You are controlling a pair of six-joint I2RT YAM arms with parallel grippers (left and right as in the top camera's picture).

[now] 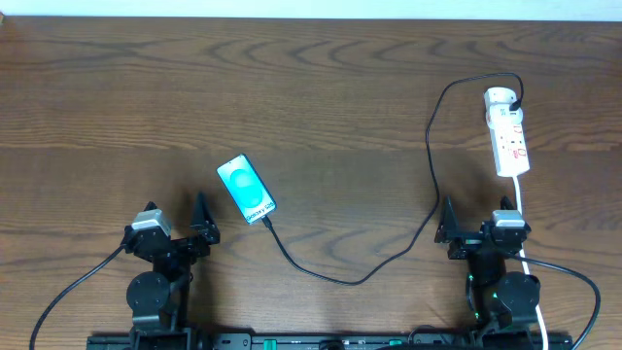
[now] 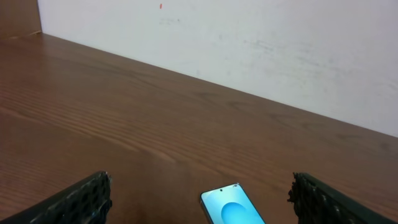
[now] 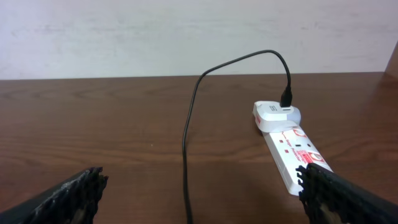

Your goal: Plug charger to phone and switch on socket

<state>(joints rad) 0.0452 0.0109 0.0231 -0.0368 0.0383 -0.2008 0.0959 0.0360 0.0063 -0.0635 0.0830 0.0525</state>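
The phone (image 1: 246,188) lies flat on the table, teal screen up, with its white band at the near end. In the left wrist view the phone (image 2: 233,209) sits ahead, between my fingers (image 2: 81,202). The charger (image 1: 340,280), a thin black cable, runs from the phone's near end across to a white adapter (image 3: 273,114) on the socket (image 1: 508,136). Its tip touches the phone; whether it is seated I cannot tell. My left gripper (image 1: 175,218) is open and empty, near the phone. My right gripper (image 1: 476,220) is open and empty, just short of the socket (image 3: 292,152), and the charger (image 3: 186,155) passes to its left.
The socket's white cord (image 1: 525,243) runs down past my right arm toward the table's near edge. A thick black robot cable (image 1: 73,287) trails from the left arm's wrist. A pale wall (image 2: 249,43) rises behind the table's far edge.
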